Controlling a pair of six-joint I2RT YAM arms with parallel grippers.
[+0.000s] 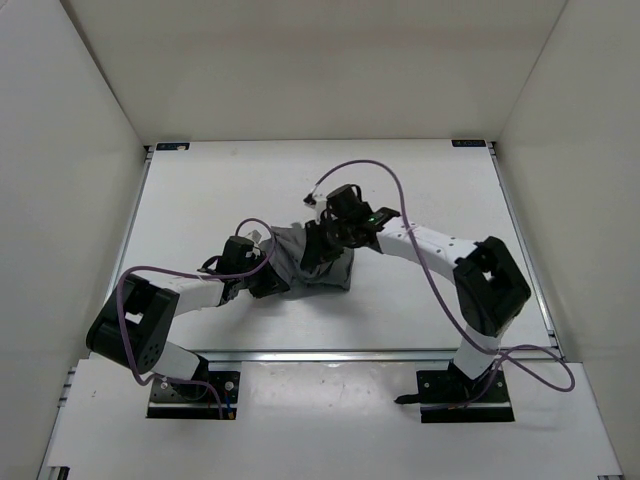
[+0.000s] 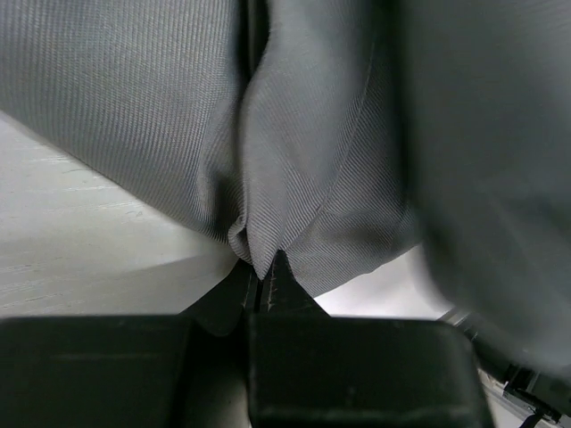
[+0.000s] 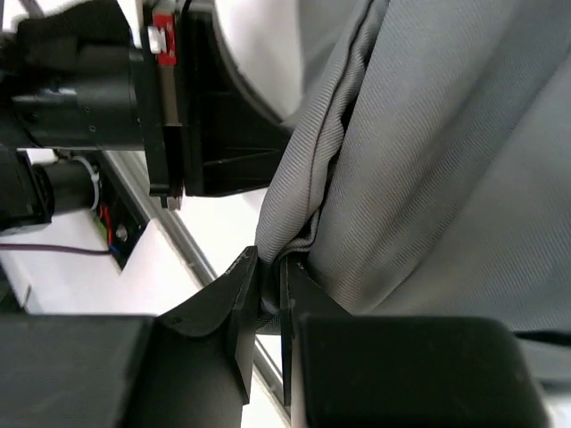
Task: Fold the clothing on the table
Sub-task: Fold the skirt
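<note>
Pinching creased dark-grey clothing (image 1: 297,262): left pincer (image 2: 268,273), right pincer (image 3: 271,278) both clamped on folds.

The right pincer (image 3: 270,278) pinches a folded clothing (image 3: 428,160) edge (grey, finely ribbed) between its 2 tips.

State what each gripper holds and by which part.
Both hold the clothing: left gripper pinches a hanging fold's tip, right gripper pinches a layered edge.

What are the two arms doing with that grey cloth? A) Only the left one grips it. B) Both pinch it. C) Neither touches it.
B: the left end effector and the right end effector are each shut on a fold of the clothing.
</note>
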